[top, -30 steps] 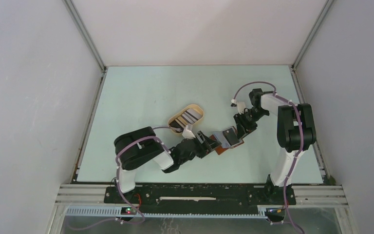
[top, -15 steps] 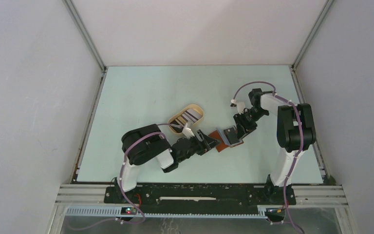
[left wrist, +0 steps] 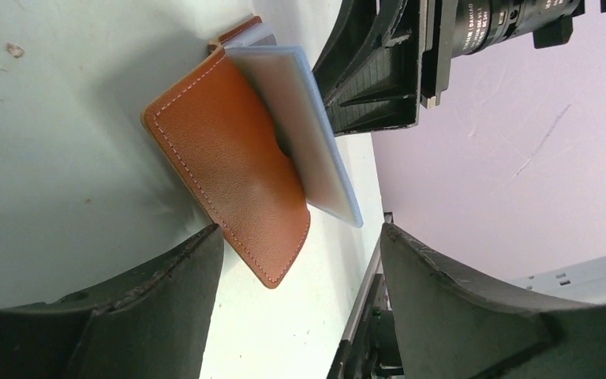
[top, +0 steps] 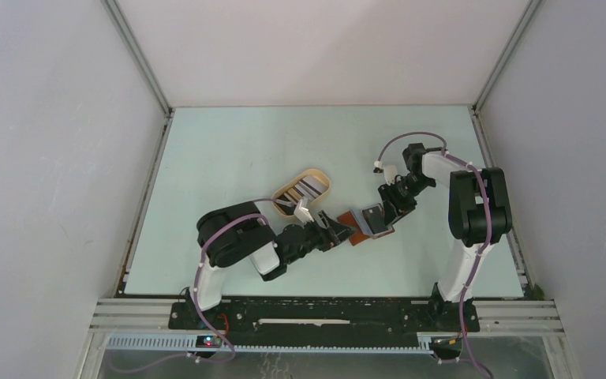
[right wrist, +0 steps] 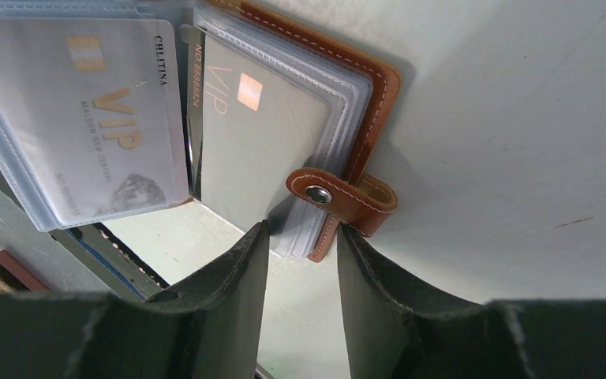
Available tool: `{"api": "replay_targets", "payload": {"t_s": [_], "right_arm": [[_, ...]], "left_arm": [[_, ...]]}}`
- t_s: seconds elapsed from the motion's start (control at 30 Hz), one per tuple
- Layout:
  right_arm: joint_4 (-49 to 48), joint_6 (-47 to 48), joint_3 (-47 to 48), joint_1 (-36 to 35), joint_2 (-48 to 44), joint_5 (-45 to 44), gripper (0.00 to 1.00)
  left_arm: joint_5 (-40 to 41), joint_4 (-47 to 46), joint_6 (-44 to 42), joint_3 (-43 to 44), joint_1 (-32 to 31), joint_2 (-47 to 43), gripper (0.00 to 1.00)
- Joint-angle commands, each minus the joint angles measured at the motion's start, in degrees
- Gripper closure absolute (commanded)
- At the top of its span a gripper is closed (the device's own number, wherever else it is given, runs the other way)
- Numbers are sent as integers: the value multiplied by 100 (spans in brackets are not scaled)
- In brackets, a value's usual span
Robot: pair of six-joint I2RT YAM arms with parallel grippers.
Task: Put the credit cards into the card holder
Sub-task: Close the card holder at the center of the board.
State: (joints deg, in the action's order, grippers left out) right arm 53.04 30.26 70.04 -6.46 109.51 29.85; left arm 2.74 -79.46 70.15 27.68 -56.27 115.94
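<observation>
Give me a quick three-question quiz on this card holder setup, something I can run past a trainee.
1. True or false: the left end effector is clamped shut on the card holder.
2. Where do the loose credit cards lie? A: in the oval tray. B: in the left end effector. C: stacked on the card holder's cover.
3. Fill in: through the clear sleeves the gold word ____ shows.
Key: 1 false, its jaws stand open. 2 A. 3 VIP.
</observation>
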Motion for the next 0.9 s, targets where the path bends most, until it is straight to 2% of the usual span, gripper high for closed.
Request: {"api": "replay_targets", "payload": {"t_s": [0.0, 0.53, 0.87], "right_arm": [[4, -4, 62, -117, 52, 49, 54], [16, 13, 80, -170, 26, 22, 54], [12, 9, 80, -198, 17, 2, 53]], "left_arm": [[-44, -648, -284, -173, 11, -176, 23], [-230, -738, -577, -79, 2, -429, 24], [-367, -729, -601, 186, -2, -232, 25]]}}
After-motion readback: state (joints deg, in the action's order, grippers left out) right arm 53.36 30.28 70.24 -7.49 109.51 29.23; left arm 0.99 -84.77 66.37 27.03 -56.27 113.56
